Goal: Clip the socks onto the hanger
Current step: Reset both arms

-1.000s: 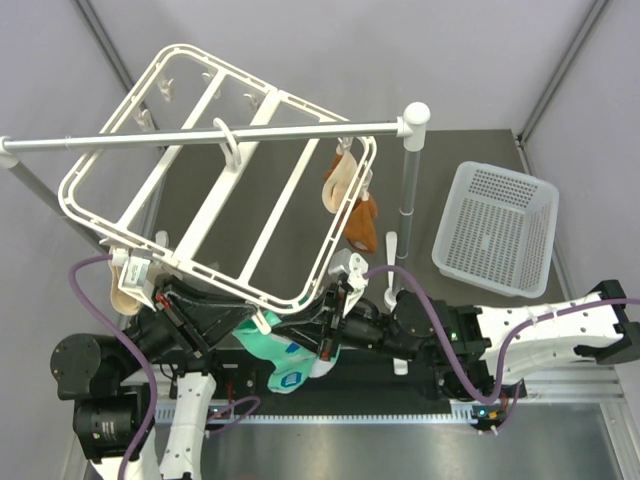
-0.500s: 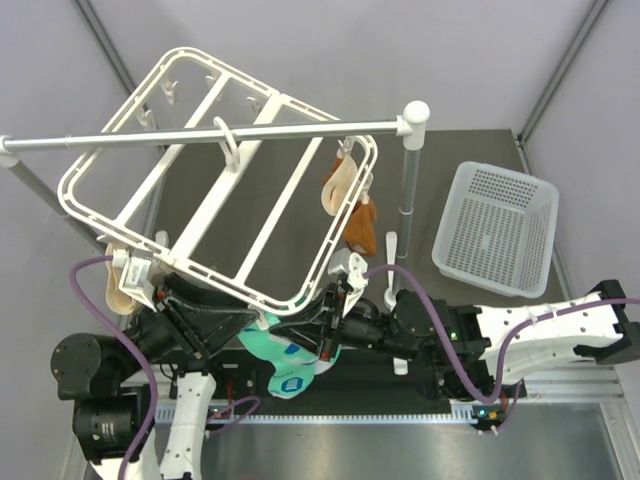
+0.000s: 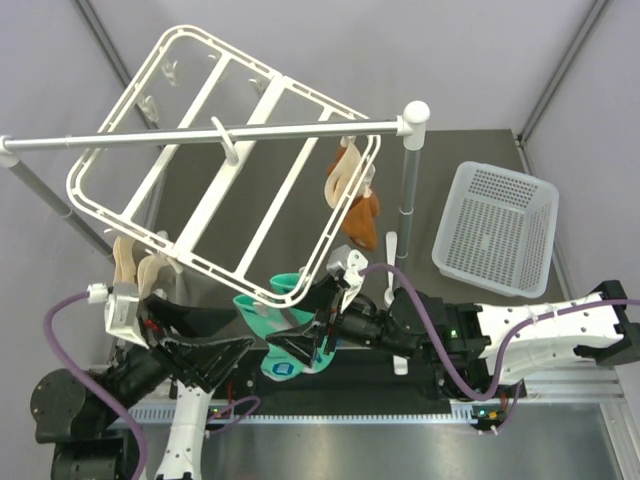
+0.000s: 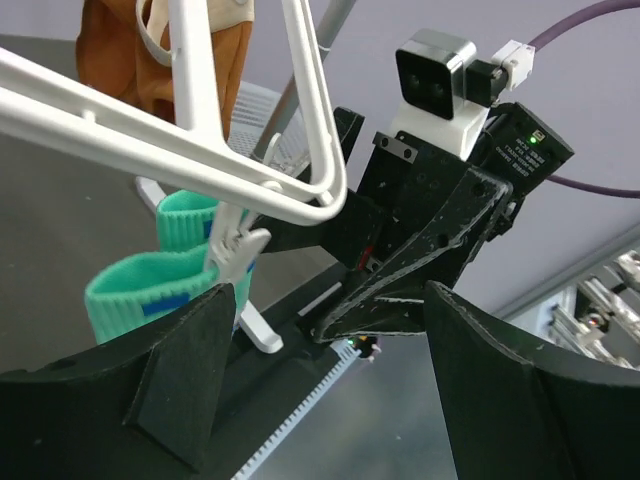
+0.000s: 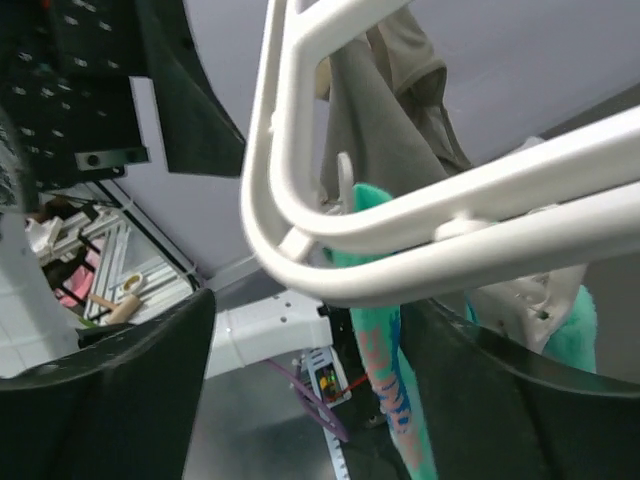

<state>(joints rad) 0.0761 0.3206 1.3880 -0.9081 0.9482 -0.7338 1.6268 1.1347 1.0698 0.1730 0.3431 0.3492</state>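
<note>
The teal socks hang from the near rail of the white hanger, above the near edge of the counter, a little left of its middle. From above they show as a bunched cuff under the frame, with a patched foot trailing toward the near edge. How they are fastened cannot be made out there. The left wrist view settles it: a white clip below the hanger's rounded corner bites the top of one ribbed cuff, with a second cuff just behind it. The right wrist view looks across past that corner and shows a sock dangling lengthwise below the frame.

The left gripper reaches in low from the near left corner. Its fingers are spread wide with nothing between them, close to the cuffs. The right gripper comes from the near right, its forearm stretched along the near edge. Its fingers also stand apart, and the sock hangs in the gap; whether it brushes either pad cannot be told.

An orange sock and a beige sock hang at the hanger's right side. The hanger's hook sits on a grey rail carried by a post toward the far right corner. A white perforated basket rests at the right edge. Pale lilac walls close the space on three sides.
</note>
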